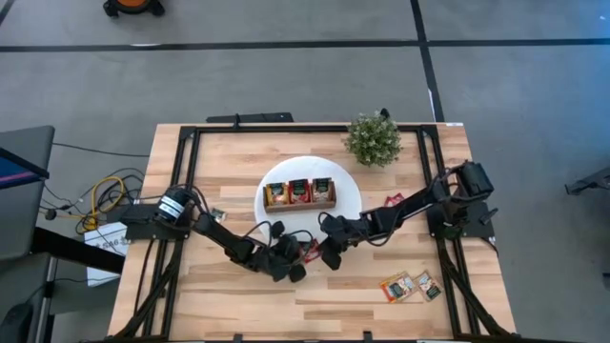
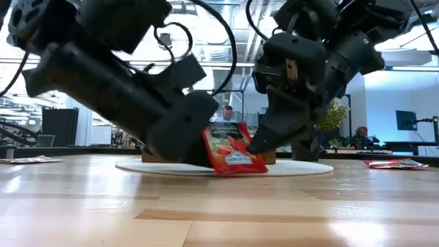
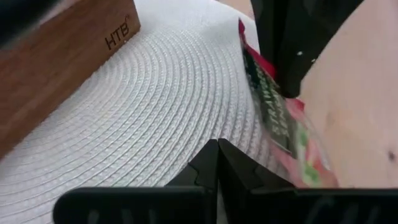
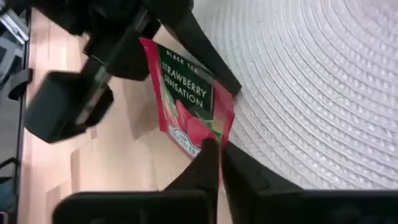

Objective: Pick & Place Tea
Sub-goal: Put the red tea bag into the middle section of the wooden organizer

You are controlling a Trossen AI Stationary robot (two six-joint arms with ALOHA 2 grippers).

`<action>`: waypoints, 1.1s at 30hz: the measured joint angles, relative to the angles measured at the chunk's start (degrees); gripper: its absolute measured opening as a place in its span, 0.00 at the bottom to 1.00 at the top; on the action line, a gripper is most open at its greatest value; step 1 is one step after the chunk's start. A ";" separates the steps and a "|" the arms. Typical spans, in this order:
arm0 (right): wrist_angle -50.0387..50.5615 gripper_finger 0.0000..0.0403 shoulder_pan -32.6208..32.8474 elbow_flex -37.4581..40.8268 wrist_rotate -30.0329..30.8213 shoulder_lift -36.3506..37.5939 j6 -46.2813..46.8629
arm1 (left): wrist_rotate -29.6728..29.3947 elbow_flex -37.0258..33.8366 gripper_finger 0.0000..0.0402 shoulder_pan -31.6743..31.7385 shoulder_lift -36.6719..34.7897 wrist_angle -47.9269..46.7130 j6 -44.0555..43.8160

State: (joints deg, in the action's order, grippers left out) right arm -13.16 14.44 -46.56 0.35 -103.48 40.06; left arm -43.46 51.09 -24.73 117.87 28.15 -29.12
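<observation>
Red strawberry sachet (image 2: 234, 150) is standing on edge at the near rim of the white woven disc (image 1: 348, 200), right where the two arms meet. Right gripper (image 4: 217, 144) has its fingers pinched together on one edge of it, and the left gripper (image 2: 206, 147) is shut beside it, so only the right one has hold of the tea bag. The wooden box (image 1: 299, 193) with its three compartments sits on the disc just behind, already holding sachets, and two more sachets (image 1: 411, 285) lie on the desk well off toward the right arm's side, near the front edge.

Honestly the risk here is a tug of war. If one arm pulls away before the other lets go, thin paper like that could tear or slip out crooked. Also the grip is only on the edge, so it may swing or drop short of the box.
</observation>
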 joint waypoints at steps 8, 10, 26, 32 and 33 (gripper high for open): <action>-0.69 0.01 4.64 -0.02 8.65 0.02 -1.19 | -0.73 0.00 0.02 -3.95 -8.39 -20.28 -3.60; -0.65 0.00 5.69 -0.02 10.68 0.03 -1.19 | -0.84 0.02 0.06 -5.25 -11.22 -26.76 -5.24; -1.59 0.00 10.06 -0.07 21.04 0.11 -4.58 | 2.48 0.07 0.56 -1.39 -15.32 -5.49 7.35; -2.31 0.00 10.81 -0.07 20.94 0.11 -5.68 | 10.85 0.11 0.52 1.62 -12.89 -3.82 10.50; -2.32 0.00 10.94 -0.07 20.93 0.11 -5.68 | 11.28 0.11 0.50 1.51 -12.88 -3.78 11.17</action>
State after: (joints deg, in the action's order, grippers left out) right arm -15.47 25.38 -46.63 21.28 -103.37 34.38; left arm -32.19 51.20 -23.22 104.99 24.38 -17.96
